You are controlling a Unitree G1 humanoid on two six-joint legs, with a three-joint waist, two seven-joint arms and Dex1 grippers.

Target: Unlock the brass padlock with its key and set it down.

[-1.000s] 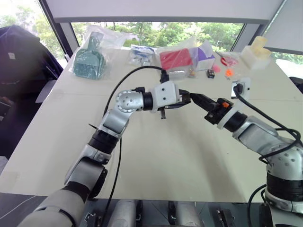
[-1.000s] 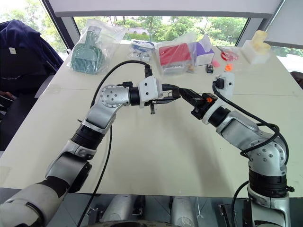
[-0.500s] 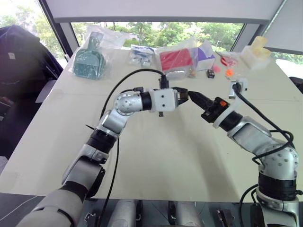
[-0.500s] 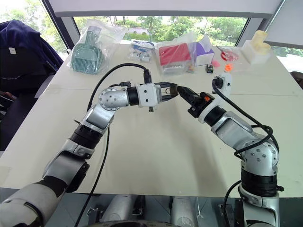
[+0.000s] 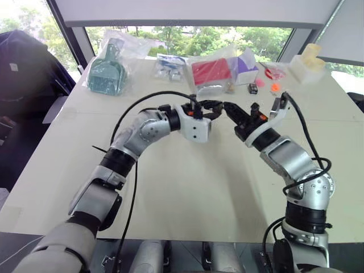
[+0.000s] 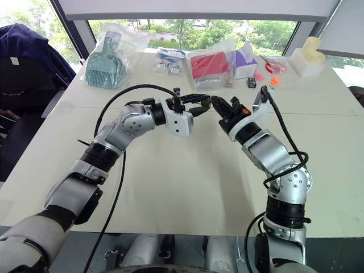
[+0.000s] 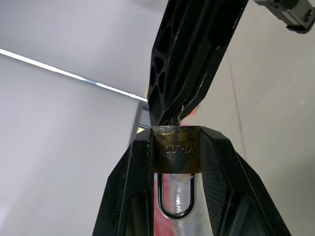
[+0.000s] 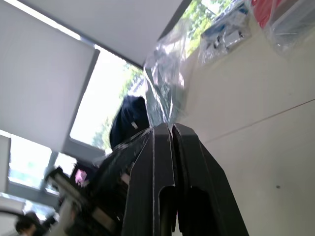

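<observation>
Windows and green trees back a pale tabletop [image 5: 187, 187], with bagged goods along its far edge: a teal scoop [image 5: 107, 74], a red box [image 5: 211, 71]. Above the middle of that tabletop, my two arms meet tip to tip. My left fingers [image 7: 177, 157] are clamped on the brass padlock [image 7: 177, 156], its thin shackle [image 7: 176, 199] hanging between them. My right fingers [image 6: 219, 105] are pressed together, their tips touching the padlock's body; what they pinch cannot be made out.
</observation>
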